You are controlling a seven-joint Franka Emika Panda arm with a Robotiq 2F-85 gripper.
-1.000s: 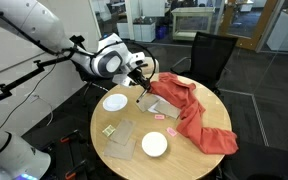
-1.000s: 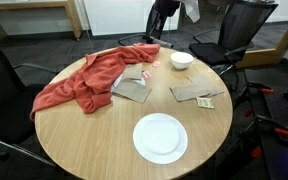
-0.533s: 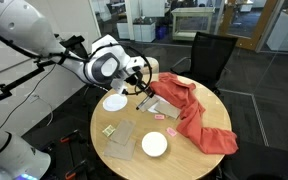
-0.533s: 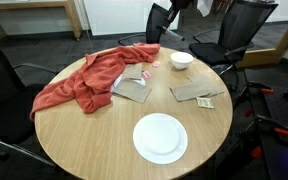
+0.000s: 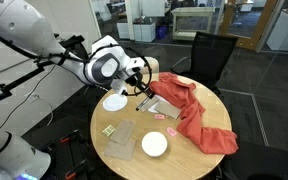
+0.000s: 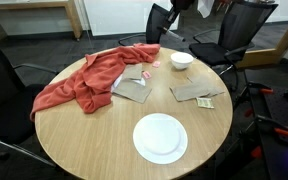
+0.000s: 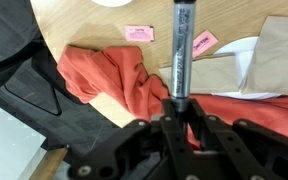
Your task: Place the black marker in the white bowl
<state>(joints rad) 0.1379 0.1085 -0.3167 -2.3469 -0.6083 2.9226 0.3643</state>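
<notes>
My gripper (image 5: pixel 140 86) is shut on the black marker (image 7: pixel 179 50), which sticks out straight from the jaws (image 7: pixel 180 112) in the wrist view. It hangs above the table over the grey paper and the edge of the red cloth. The white bowl (image 5: pixel 155 144) sits near the table's front edge, well away from the gripper, and also shows in an exterior view (image 6: pixel 182 60). In that view the gripper (image 6: pixel 177 6) is at the top edge and the marker can be made out. The bowl looks empty.
A flatter white plate (image 5: pixel 114 102) lies near the arm (image 6: pixel 160 138). A red cloth (image 5: pixel 199 115) covers one side of the round table (image 6: pixel 74 140). Grey paper (image 6: pixel 134 86), brown paper (image 6: pixel 194 92) and pink notes (image 7: pixel 139 33) lie between the dishes. Black chairs (image 5: pixel 209 55) surround the table.
The arm shifted a little with the marker between one second and half a second ago. Since then it has moved a little more.
</notes>
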